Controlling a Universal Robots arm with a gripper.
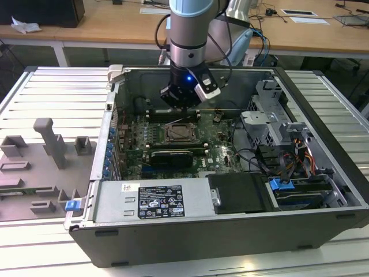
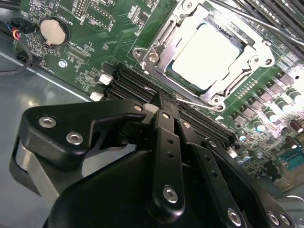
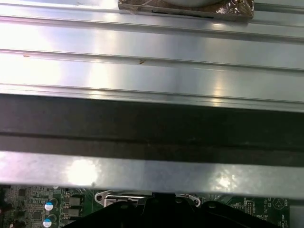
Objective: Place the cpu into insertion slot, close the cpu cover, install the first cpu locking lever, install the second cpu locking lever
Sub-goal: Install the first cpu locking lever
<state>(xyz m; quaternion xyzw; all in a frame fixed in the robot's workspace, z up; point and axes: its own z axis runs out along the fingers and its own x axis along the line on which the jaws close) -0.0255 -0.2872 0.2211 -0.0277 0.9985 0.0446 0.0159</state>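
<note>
One chip sits at the heart of what you see: the cpu [image 2: 209, 54], its pale metal top facing up, lies in the insertion slot [image 2: 240, 50] on the green board [image 2: 109, 38]. In the second wrist view the cpu cover [image 2: 164, 40] frames it, and you can see the chip through the cover's square opening; whether the cover is fully pressed flat you cannot tell. A thin silver wire lever [image 2: 194, 102] runs along the socket's near edge, its far end hidden behind the hand [image 2: 164, 102].

Your hand's two black fingers stand close together with no visible gap, just above the memory slots [image 2: 128, 83] beside the socket, and nothing shows between them. Whether the tips touch the lever is hidden by the fingers themselves.

In the exterior view the hand [image 1: 183, 107] hangs inside the open computer case [image 1: 173, 248], right over the socket area [image 1: 179, 134]; the chip itself is too small there to make out. A round coin battery [image 2: 51, 29] sits on the board, well apart from the socket. The case rests on a ribbed metal surface [image 1: 52, 92], beside a grey fixture [image 1: 49, 141].
</note>
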